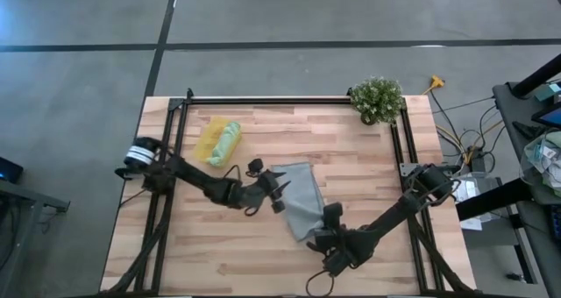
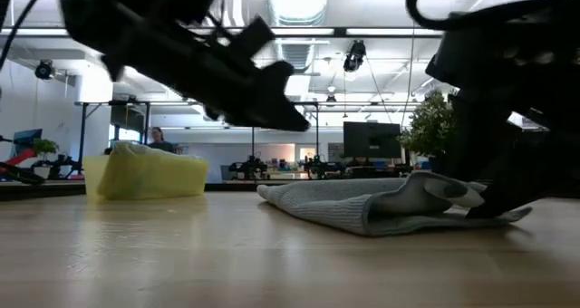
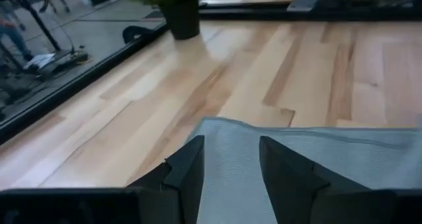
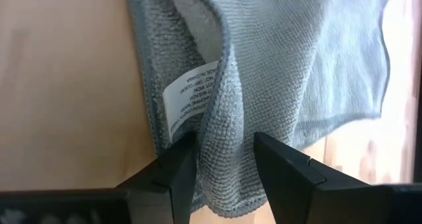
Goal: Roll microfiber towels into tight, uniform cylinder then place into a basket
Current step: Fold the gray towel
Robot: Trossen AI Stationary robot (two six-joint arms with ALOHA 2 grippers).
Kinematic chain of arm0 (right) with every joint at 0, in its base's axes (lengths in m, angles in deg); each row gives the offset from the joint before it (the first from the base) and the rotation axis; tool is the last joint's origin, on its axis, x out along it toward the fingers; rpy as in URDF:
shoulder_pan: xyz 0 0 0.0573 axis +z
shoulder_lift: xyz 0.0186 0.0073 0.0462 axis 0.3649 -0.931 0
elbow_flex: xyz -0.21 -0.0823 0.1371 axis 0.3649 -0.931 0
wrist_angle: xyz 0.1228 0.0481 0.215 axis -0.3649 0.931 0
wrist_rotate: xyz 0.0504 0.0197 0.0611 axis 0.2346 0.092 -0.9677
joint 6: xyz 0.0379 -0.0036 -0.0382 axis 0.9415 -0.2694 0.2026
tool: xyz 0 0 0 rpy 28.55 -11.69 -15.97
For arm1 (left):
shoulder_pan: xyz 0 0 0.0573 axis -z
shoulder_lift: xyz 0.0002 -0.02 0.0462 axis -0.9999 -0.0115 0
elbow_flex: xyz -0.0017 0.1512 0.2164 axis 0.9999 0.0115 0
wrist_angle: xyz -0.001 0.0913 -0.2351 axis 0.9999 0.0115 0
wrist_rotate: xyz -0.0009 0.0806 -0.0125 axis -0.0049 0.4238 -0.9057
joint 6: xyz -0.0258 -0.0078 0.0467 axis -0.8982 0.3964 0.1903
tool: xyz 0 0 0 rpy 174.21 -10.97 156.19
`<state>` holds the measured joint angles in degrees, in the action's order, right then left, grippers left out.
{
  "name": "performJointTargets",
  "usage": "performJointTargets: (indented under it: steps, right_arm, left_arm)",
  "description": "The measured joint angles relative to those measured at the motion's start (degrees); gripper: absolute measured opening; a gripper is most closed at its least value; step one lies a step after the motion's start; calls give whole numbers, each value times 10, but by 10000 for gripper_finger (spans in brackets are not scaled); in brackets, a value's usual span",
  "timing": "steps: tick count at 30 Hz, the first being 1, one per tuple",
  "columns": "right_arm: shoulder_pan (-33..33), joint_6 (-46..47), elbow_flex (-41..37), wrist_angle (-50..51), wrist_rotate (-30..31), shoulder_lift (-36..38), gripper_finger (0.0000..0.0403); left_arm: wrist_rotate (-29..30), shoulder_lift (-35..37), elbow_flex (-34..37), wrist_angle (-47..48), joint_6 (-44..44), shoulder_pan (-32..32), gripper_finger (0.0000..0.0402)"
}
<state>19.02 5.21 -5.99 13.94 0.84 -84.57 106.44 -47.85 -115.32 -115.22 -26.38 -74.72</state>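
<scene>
A grey-blue microfiber towel [image 1: 298,197] lies crumpled and partly folded on the wooden table's middle. My right gripper [image 1: 329,221] is at its near right corner, part open around a raised fold beside a white tag [image 4: 188,95]. My left gripper [image 3: 231,145] stands open just above the towel's left edge [image 3: 217,122]; in the low view it hangs in the air [image 2: 294,118], clear of the cloth [image 2: 362,204]. The yellow basket [image 1: 209,140] stands at the far left with a rolled light green towel [image 1: 230,140] in it. My right gripper is part open around a raised fold of the grey-blue towel [image 4: 227,128] between its two fingers, close to the tagged corner; the fold fills the gap between them. The fingers slant down from the table's near right. The fold stands a little above the table [image 2: 435,188] while the remaining cloth lies flat.
A leafy potted plant [image 1: 377,99] stands at the table's far right corner. A black frame rail [image 1: 289,99] runs along the far edge and down both sides. Bare wood lies along the near edge and left of the towel.
</scene>
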Motion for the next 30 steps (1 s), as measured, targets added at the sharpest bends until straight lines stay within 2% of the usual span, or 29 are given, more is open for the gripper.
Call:
performJointTargets:
  steps: [7, 10, 12, 14, 17, 19, 25, 30]
  right_arm:
    - [26, -24, 0, -16, -6, 0, 136]
    - [33, -21, 0, -17, -7, 0, 125]
    - [35, -21, 0, -19, -6, 0, 118]
    - [35, -21, 0, -20, -4, 0, 112]
    - [35, -21, 0, -22, -4, 0, 103]
    - [35, -21, 0, -23, -3, 0, 97]
    - [36, -22, 0, -24, -2, 0, 81]
    - [43, -22, 0, -24, 0, -1, 69]
  left_arm:
    - [-102, -10, -63, 0, 60, -51, 130]
    - [-180, -1, -100, 28, 68, -77, 130]
    - [-257, 2, -143, 109, 44, -98, 130]
    - [-317, -2, -202, 232, 19, -118, 130]
    - [-337, -25, -283, 410, 16, -137, 130]
    - [-343, -44, -317, 461, 28, -145, 130]
    - [-451, -86, -346, 414, 39, -166, 130]
    - [-493, -129, -355, 419, 35, -184, 130]
